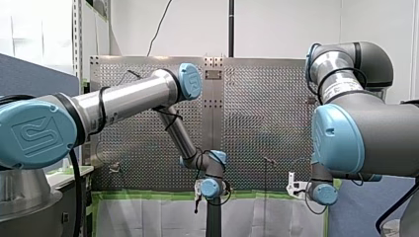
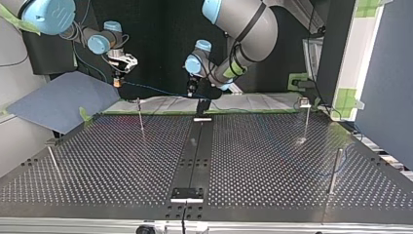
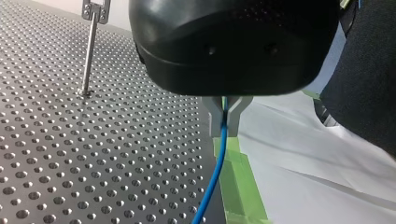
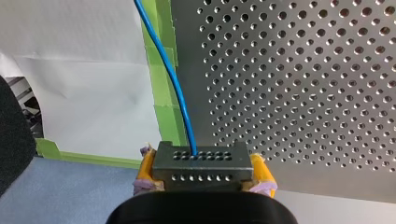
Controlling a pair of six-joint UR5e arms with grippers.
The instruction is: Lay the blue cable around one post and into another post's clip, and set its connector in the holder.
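Above the far edge of the bench [image 2: 253, 161], as the top view shows it, the blue cable [image 2: 151, 89] hangs in the air between the two grippers. Its long axis runs almost level from left to right, with a slight sag. My right gripper [image 4: 201, 171] is clenched on the black connector [image 4: 200, 157], yellow pads [image 4: 145, 168] on either side. The connector lies crosswise to the fingers and has two rows of small holes. The cable leaves the connector pointing straight away from the gripper, over the green tape [image 4: 163, 93]. My left gripper [image 3: 225, 119] pinches the cable farther along, and below its fingers the cable drops toward the bench edge. There are one cable, one connector and four thin upright posts [image 2: 140, 118]. The far right post carries a clip [image 3: 96, 8]. A UR emblem marks my left arm's blue joint cap [image 1: 37, 131].
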